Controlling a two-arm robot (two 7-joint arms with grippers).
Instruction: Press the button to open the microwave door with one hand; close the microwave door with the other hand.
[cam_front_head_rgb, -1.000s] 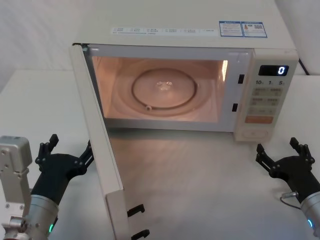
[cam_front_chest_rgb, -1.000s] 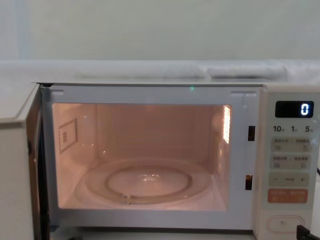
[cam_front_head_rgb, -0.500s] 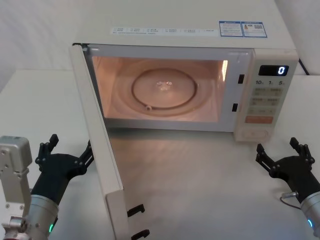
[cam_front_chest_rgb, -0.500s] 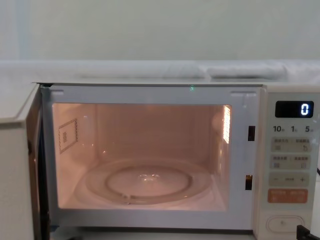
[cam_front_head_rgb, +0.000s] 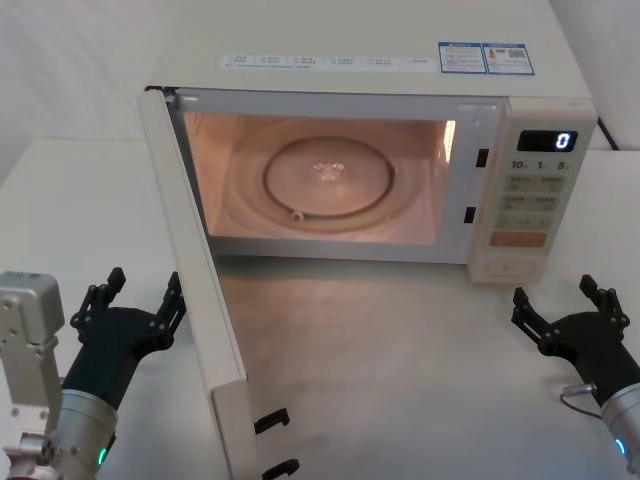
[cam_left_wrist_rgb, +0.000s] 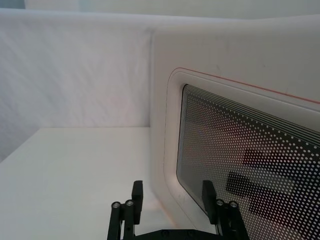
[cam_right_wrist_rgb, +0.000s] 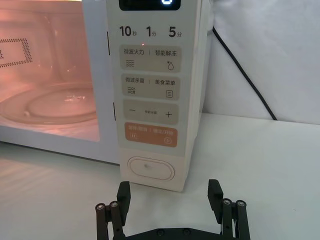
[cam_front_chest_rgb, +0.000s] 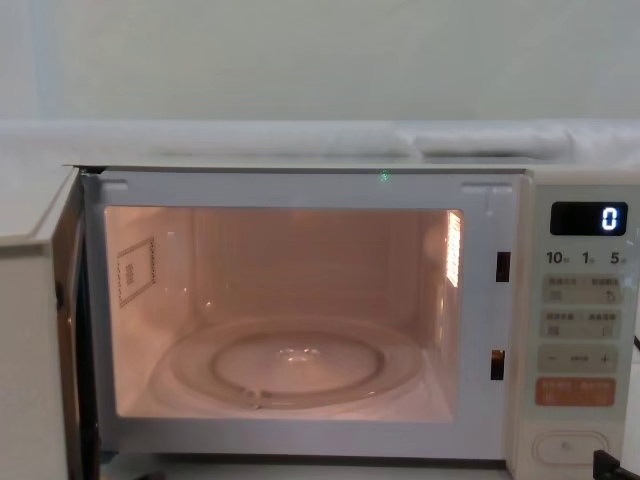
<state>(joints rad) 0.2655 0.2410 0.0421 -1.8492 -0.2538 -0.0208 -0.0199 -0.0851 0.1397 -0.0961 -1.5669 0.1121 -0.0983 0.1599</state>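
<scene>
We are standing with the microwave door (cam_front_head_rgb: 200, 290) swung wide open toward us, the lit cavity and its glass turntable (cam_front_head_rgb: 328, 178) exposed, so the closing half of the task is what we are judging to be in hand. We are holding our left gripper (cam_front_head_rgb: 135, 300) released, fingers spread, low over the worktop (cam_front_head_rgb: 400, 340) and just beside the door's outer face. In the left wrist view the door's dotted window (cam_left_wrist_rgb: 250, 155) is sitting to the right of the gripper, close to one fingertip, though we cannot tell whether it is touching. We are placing it there because a push from this side would swing the door shut on its hinge.

We are keeping our right gripper (cam_front_head_rgb: 568, 312) open too, hovering just in front of the button (cam_right_wrist_rgb: 150, 169) but apart from it, clear of the door's closing path.
</scene>
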